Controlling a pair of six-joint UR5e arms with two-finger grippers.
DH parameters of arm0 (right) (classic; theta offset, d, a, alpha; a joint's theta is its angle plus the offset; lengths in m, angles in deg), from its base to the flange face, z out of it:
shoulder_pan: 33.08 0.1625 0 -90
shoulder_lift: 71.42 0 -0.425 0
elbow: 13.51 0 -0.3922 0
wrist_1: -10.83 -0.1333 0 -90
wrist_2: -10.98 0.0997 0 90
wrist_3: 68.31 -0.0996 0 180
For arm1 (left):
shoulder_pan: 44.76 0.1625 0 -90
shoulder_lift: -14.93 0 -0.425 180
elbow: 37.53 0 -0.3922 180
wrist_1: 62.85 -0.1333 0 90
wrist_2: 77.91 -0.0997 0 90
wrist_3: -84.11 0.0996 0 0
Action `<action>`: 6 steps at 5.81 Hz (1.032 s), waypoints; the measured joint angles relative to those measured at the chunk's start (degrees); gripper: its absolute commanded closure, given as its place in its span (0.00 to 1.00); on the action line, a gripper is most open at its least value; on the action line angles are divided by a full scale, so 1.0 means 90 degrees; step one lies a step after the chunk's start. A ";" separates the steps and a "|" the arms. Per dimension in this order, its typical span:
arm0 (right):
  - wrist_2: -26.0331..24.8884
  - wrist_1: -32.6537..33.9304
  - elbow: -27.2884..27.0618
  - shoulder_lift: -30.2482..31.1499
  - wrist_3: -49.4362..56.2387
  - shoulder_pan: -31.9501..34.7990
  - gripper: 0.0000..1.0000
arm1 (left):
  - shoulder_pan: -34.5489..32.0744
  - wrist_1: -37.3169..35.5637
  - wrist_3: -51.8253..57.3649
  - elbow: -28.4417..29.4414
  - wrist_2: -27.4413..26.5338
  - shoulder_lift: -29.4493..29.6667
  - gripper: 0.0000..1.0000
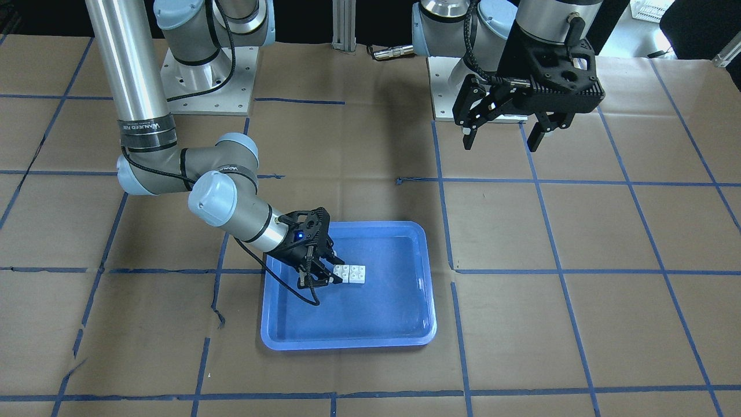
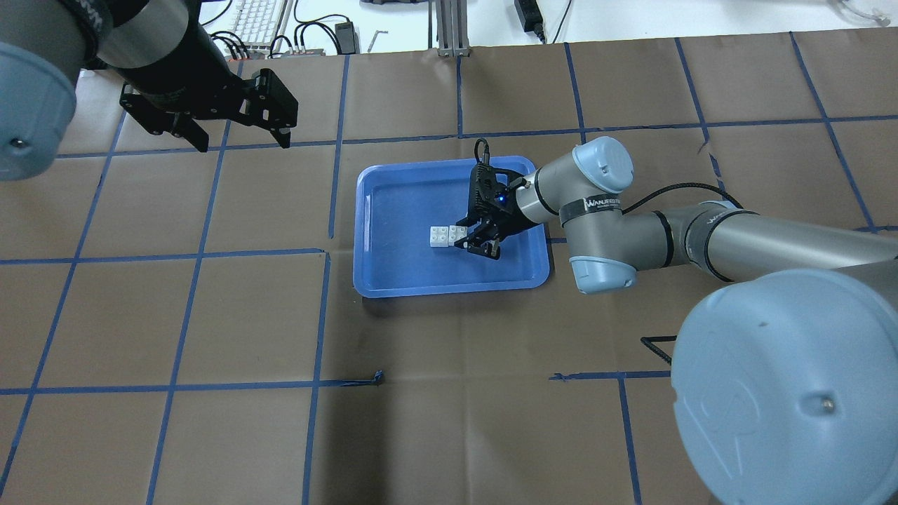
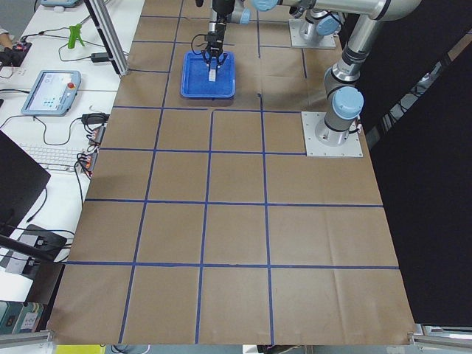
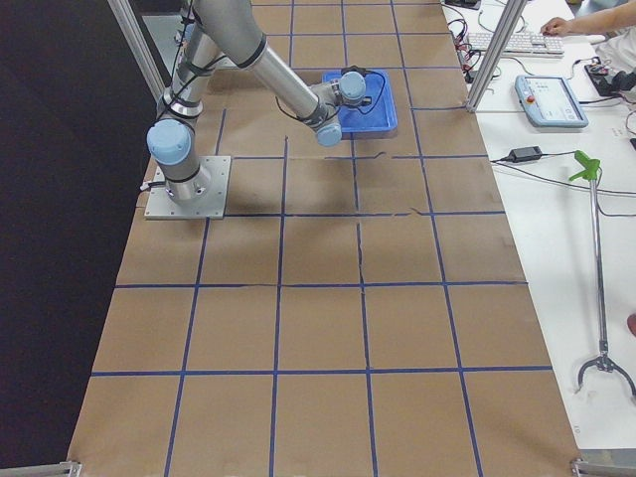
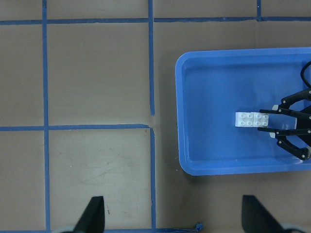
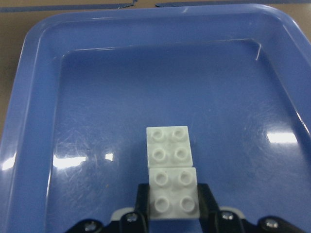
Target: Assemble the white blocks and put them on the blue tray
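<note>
The two white blocks (image 1: 350, 273) lie end to end, touching, on the floor of the blue tray (image 1: 347, 341), studs up. My right gripper (image 1: 331, 271) reaches low into the tray, and its fingers are shut on the sides of the nearer block (image 6: 173, 196). The farther block (image 6: 168, 148) sticks out ahead of the fingertips. In the overhead view the blocks (image 2: 447, 237) sit near the middle of the tray (image 2: 449, 289), next to the right gripper (image 2: 471, 242). My left gripper (image 2: 238, 137) is open and empty, high above the table, away from the tray.
The table is covered in brown paper with a blue tape grid (image 2: 330, 252). The two arm bases (image 1: 208, 81) stand at the robot's edge. A keyboard and cables (image 2: 259, 21) lie beyond the far edge.
</note>
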 measured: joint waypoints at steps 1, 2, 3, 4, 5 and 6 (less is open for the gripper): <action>-0.0001 0.0001 0.0000 -0.0011 -0.0004 0.0000 0.60 | 0.0000 0.0000 0.0000 -0.0001 -0.0005 -0.0004 0.01; -0.0002 0.0001 0.0001 -0.0023 -0.0006 0.0000 0.60 | 0.0000 0.0000 0.0000 -0.0005 -0.0010 -0.0006 0.01; -0.0002 0.0001 0.0001 -0.0027 -0.0007 0.0000 0.54 | 0.0000 0.0000 0.0000 -0.0008 -0.0015 -0.0006 0.01; -0.0002 0.0000 0.0003 -0.0030 -0.0009 0.0000 0.39 | 0.0000 0.0000 0.0000 -0.0010 -0.0016 -0.0006 0.01; -0.0002 -0.0002 0.0011 -0.0032 -0.0023 0.0000 0.26 | 0.0000 0.0000 0.0000 -0.0011 -0.0017 -0.0006 0.01; 0.0001 -0.0007 0.0021 -0.0030 -0.0081 0.0000 0.12 | 0.0000 0.0000 0.0000 -0.0010 -0.0017 -0.0006 0.01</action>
